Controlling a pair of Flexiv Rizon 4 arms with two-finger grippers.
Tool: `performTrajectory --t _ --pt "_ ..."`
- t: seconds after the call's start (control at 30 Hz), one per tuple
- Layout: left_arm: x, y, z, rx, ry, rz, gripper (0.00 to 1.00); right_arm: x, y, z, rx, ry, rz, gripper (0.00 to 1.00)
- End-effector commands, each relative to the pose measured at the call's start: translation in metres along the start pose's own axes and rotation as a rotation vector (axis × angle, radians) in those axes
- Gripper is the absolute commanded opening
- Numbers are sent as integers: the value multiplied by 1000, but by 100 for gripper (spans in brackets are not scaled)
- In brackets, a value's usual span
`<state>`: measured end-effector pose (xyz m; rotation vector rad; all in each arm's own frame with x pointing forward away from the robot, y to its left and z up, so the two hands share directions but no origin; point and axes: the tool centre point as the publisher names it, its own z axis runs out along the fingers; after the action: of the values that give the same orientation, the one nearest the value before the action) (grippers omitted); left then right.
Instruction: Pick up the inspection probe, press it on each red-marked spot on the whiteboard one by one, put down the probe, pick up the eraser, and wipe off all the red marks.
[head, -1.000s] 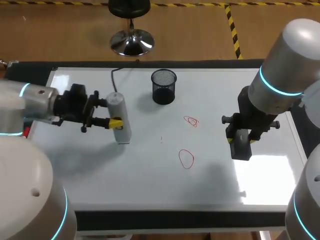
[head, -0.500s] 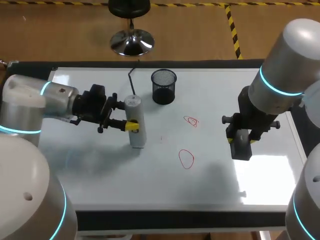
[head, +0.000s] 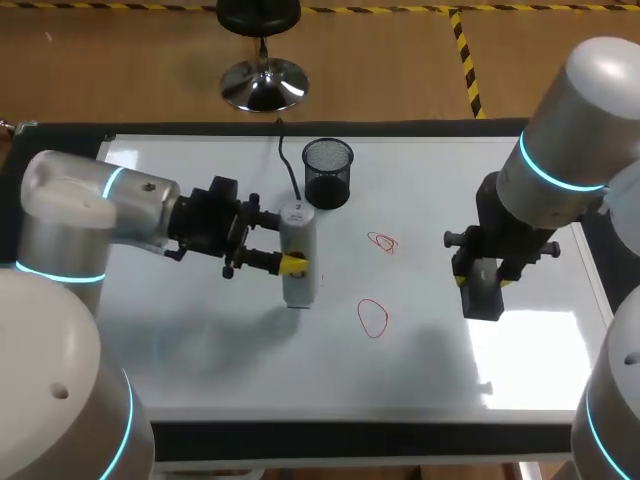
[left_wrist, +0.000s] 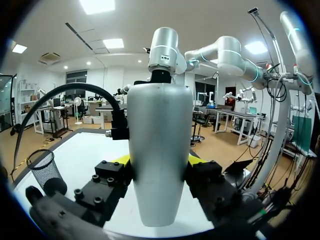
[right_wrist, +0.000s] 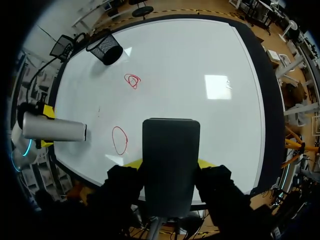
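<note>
**Probe at mid-board, eraser off to the right**

In the head view the left arm comes in from 9 o'clock. The left gripper (head: 291, 263) has its fingers closed on the probe (head: 299, 238), a pale grey cylinder standing upright, one yellow tip on each side of its body. A black cable (head: 288, 165) runs from the probe's top toward 12 o'clock. The probe's lower end points down at the whiteboard (head: 200, 340); whether it touches the surface cannot be told.

Three red marks are on the board, one a tiny tick just right of the probe. A small scribble (head: 383, 242) lies at 3 o'clock from the probe, well apart from it. An oval (head: 373, 318) lies at 4 o'clock from the probe, near but apart from its lower end. The oval sits at 6 o'clock from the scribble. A black mesh cup (head: 328, 172) stands at 1 o'clock from the probe.

The right gripper (head: 482, 283) grips the eraser (right_wrist: 171, 160), a dark block clamped from both sides between its fingers. It is over the board's right half, at 3 o'clock from the marks and well apart from them.
</note>
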<state>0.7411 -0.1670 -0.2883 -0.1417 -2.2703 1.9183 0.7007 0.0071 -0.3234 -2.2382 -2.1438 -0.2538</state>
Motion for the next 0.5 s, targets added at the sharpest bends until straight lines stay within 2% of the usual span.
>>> performTrajectory --t 0.03,0.5 --pt "-6 0 14 3 6 -1 0 -1 0 0 0 2 -1 0" --pt "-4 1 52 15 40 13 0 -1 0 0 0 2 -1 0"
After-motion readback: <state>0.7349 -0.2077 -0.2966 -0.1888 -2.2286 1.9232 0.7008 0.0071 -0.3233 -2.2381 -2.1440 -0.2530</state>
